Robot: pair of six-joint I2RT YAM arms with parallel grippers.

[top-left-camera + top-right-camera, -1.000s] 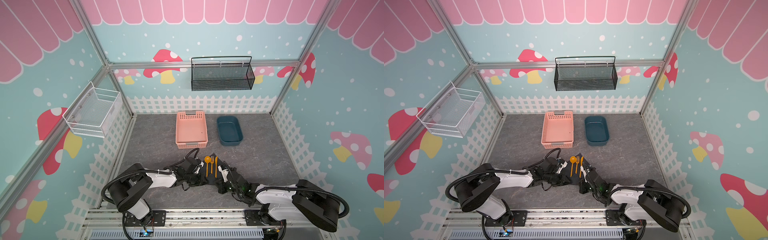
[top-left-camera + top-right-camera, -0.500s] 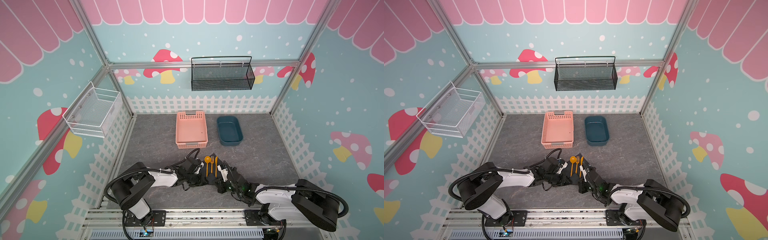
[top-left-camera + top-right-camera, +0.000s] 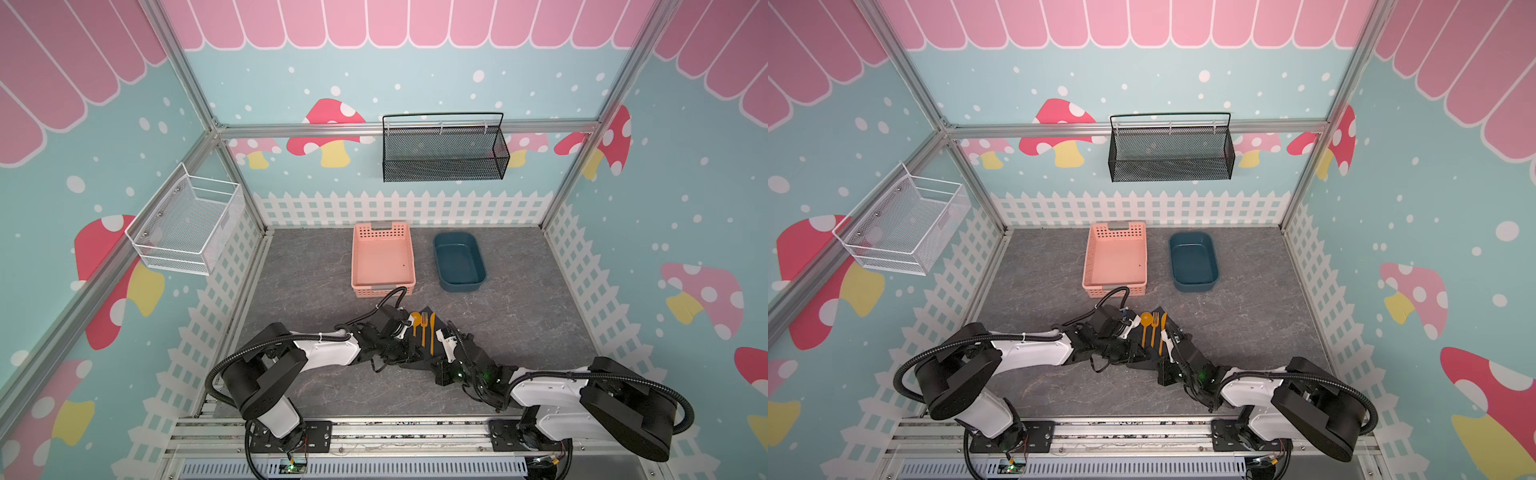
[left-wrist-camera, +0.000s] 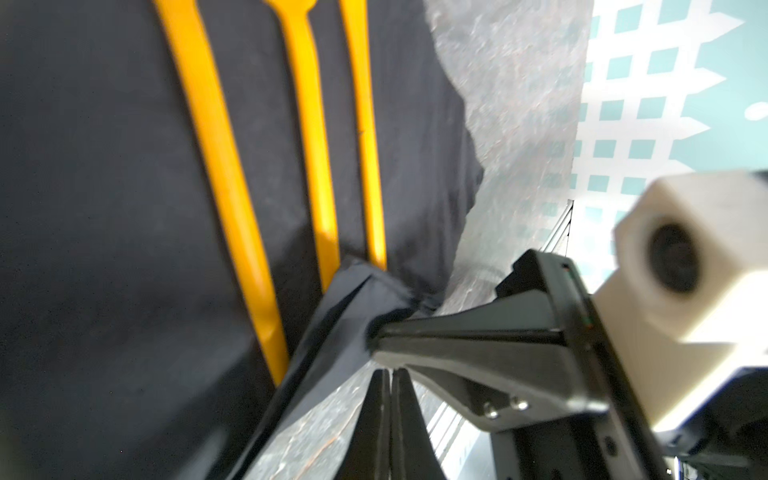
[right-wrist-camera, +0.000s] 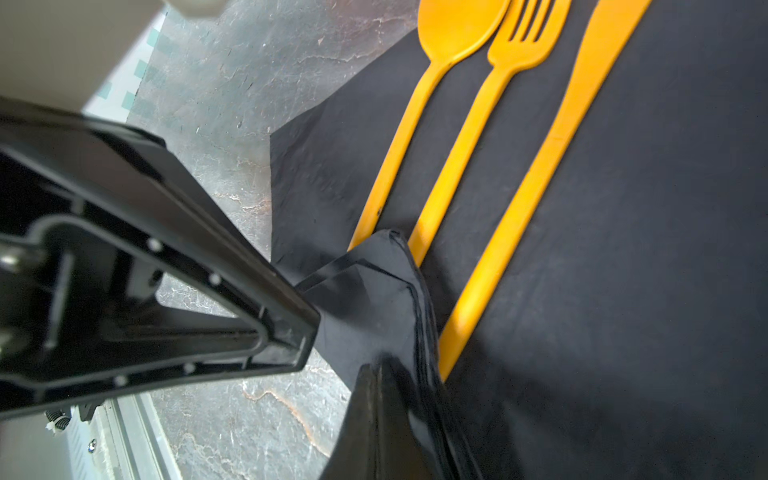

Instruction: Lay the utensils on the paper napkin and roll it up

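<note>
i am reading the paper napkin (image 5: pixel 623 249) as lying on the grey table (image 3: pixel 311 291) at the near centre, between the two arms and near the front of the pink basket (image 3: pixel 360 257). the utensils (image 3: pixel 424 330) are lying on it side by side, not touching one another, heads pointing toward the back wall. the spoon (image 5: pixel 436 83) is sitting nearest the left arm, the fork (image 5: pixel 478 124) in the middle, and the knife (image 5: pixel 561 145) nearest the right arm. the spoon's bowl is lying right at the napkin's edge.

at the near side the napkin is standing up in a creased fold. this fold is covering the handle ends of the spoon and fork. the knife's handle end is running just beside it.

the right gripper (image 5: pixel 380 374) is clenching that fold: its jaws are pressing together, and in the left wrist view the paper is bunching at their tip. the left gripper (image 4: pixel 390 374) is also holding its jaws pressed together, with its tips touching the same fold from the opposite side. i am unable to confirm whether paper is caught between them. the two grippers are meeting nearly tip to tip.

the dark blue tub (image 3: pixel 459 262) is standing beside the pink basket, not touching it. a black wire basket (image 3: pixel 444 153) is hanging on the back wall and a white wire basket (image 3: pixel 187 228) on the left wall.
</note>
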